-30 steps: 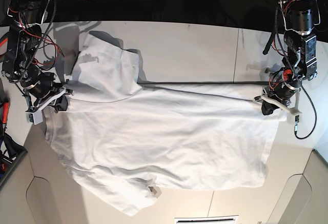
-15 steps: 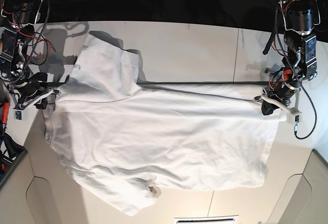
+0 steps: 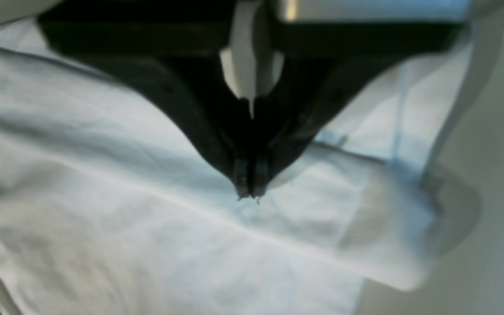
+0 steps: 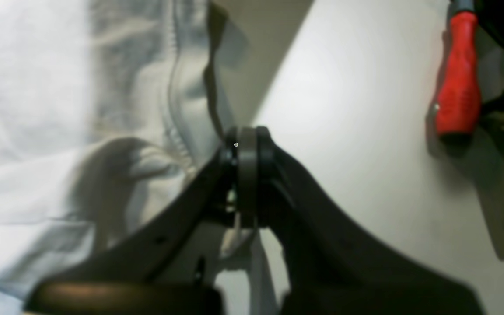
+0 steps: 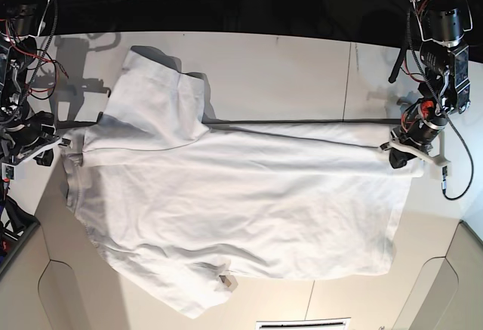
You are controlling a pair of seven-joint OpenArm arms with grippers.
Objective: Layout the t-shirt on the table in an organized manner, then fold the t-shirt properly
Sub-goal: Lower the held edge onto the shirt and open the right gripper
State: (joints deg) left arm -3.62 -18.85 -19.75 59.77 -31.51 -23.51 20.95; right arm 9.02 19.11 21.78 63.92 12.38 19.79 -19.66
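So our right gripper (image 5: 47,149) just slid out past the left edge of the t-shirt, jaws pressed together on nothing, meaning it's let go of the collar side. The left gripper (image 5: 398,156) is pinched closed at the hem corner; whether it's holding fabric, we can't tell. The t-shirt (image 5: 241,202) lies mostly flat, far sleeve flat too, but spreading's not finished.

The t-shirt (image 5: 234,209) was plain white, no print anywhere, with grey-blue shading in its creases. The table (image 5: 302,73) was matte off-white, crossed by a thin dark seam (image 5: 302,122), its far edge black. Both grippers — left (image 3: 249,192) and right (image 4: 245,144) — had black fingers. A tool handle (image 4: 457,87) at the table's side was bright red — the only strong colour.
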